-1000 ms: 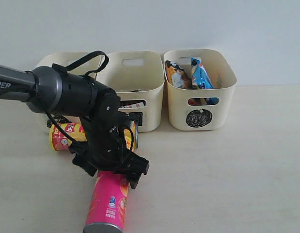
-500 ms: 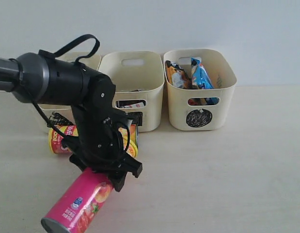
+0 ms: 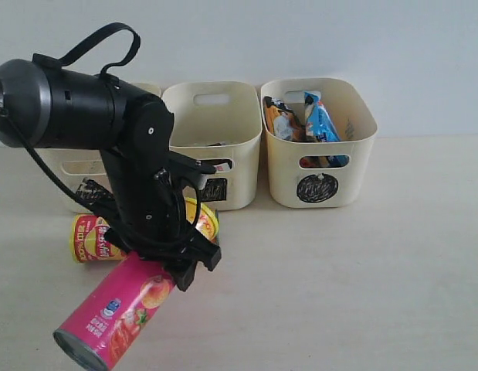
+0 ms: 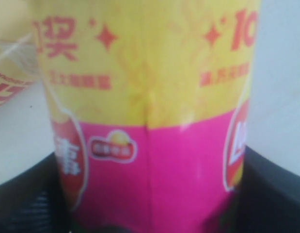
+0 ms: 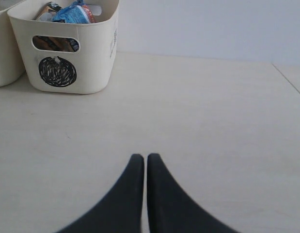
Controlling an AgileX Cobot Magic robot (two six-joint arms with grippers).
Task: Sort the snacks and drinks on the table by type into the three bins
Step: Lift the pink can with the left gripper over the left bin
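While the left gripper (image 3: 177, 267) clamps the pink tube (image 3: 115, 313) near its upper end, the tube hangs clear of the table (image 3: 362, 270), its long axis slanting down and away from the bins. The triangle bin (image 3: 65, 174) sits behind the arm, so I'd guess a lift and swing back comes next. The right gripper (image 5: 145, 167), fingers pressed together and empty, is well apart. Up close the tube shows a red "10" and Chinese characters, but the brand badge is cut off.

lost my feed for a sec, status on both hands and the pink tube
Left hand shut on pink tube, tube tilted. Right hand shut, empty. Yellow-red tube lying just behind the pink one.
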